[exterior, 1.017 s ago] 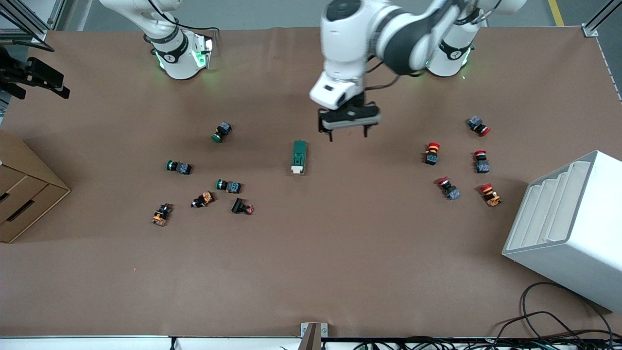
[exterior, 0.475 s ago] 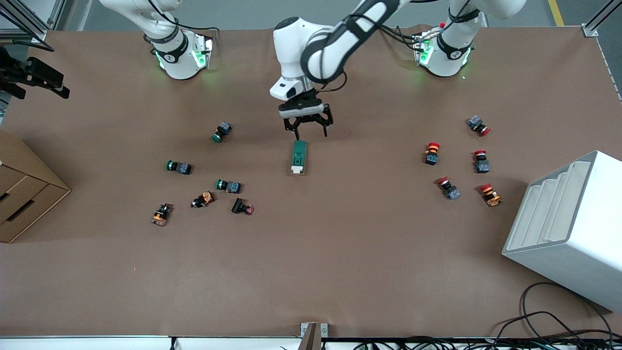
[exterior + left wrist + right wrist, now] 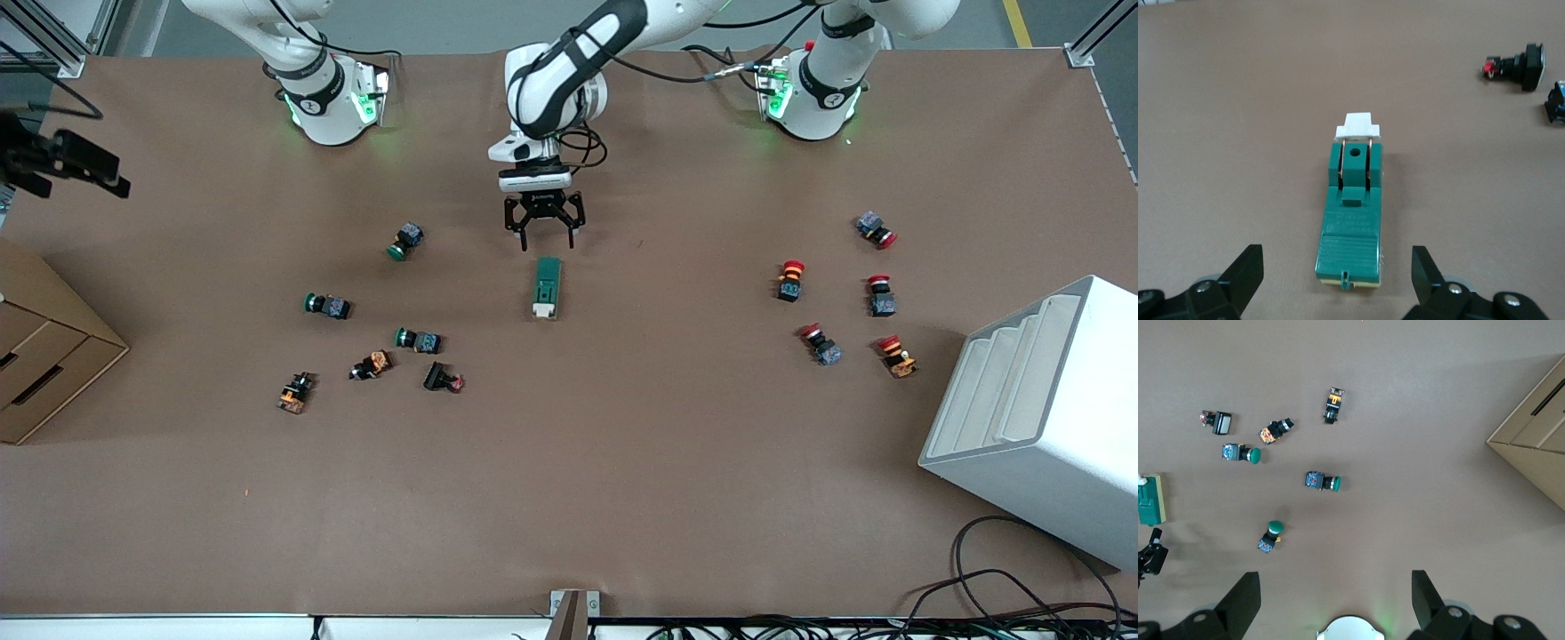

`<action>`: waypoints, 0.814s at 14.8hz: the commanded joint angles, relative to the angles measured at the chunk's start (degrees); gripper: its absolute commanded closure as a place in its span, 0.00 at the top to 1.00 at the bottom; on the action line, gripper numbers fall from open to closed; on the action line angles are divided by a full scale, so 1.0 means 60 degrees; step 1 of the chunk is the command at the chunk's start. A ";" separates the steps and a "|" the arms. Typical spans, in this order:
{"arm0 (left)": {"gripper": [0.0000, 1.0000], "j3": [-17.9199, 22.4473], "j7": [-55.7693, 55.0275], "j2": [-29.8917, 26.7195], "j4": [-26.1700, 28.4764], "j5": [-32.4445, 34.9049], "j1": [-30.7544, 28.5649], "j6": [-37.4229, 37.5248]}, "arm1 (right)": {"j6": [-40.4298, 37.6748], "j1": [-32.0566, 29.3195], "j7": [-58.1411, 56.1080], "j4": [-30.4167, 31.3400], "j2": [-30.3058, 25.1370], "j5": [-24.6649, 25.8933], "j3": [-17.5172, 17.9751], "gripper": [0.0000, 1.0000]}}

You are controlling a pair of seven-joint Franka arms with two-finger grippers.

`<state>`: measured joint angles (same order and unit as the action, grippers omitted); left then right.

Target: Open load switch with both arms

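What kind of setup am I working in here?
Likely a robotics lab bench: a paper-covered table, scattered push buttons, a load switch, aluminium framing and loose cables.

The front camera is looking down from high across the surface (image 3: 622,489), facing both arm bases along its top edge and taking in the whole spread. The left wrist camera is sitting close and low, peering between its own left end effector (image 3: 1338,283) fingers straight along the load switch (image 3: 1351,223), which is also showing mid-surface in the front view (image 3: 548,287). The right wrist camera is hanging much higher, gazing down past the right end effector (image 3: 1335,600) at the green-capped buttons (image 3: 1323,481), catching the load switch at its edge and the cardboard box (image 3: 1538,447).
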<state>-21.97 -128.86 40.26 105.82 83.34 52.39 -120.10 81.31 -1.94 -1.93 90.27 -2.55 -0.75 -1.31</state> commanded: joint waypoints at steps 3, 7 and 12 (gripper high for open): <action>0.98 0.0057 -0.1389 0.0453 -0.0015 0.1723 0.0438 0.0955 | 0.0582 -0.0204 -0.0030 -0.0645 0.1242 0.0096 0.0131 1.00; 0.98 0.0072 -0.2194 0.0820 0.0189 0.2968 0.0512 0.1806 | 0.0862 0.0102 0.0639 -0.0470 0.1289 0.0009 0.0190 1.00; 0.99 0.0131 -0.2678 0.1113 0.0220 0.3952 0.0497 0.2423 | 0.1431 0.1916 0.4826 -0.0338 0.1902 -0.0080 0.0204 1.00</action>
<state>-21.42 -143.50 47.14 107.14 105.53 54.95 -106.66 87.94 4.95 18.38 88.05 6.76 -1.22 -0.03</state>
